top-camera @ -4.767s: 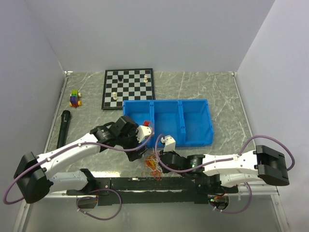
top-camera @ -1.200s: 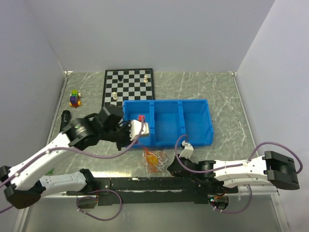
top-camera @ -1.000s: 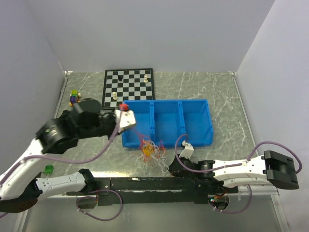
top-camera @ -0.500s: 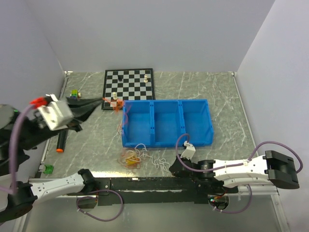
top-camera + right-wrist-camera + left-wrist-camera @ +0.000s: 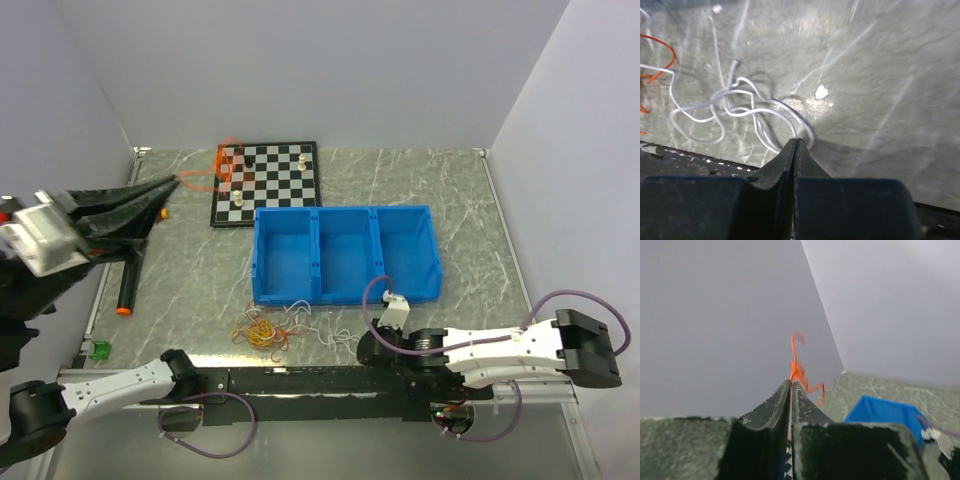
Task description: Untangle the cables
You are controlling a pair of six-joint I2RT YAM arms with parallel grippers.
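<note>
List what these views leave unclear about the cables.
- Left wrist view: orange cable motion-blurred; whether the left gripper pinches it is unclear.
- Top view: tangle too small to trace crossings.
- Right wrist view: the right gripper hides where it pinches the white cable; other strands run off the left edge.

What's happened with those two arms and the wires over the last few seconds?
The left pincer rose and swung away to the left, drawing one orange cable out of the tangle, which slid leftward. The right pincer stayed low, clamped on the white cable. Blue bin and chessboard unchanged.
</note>
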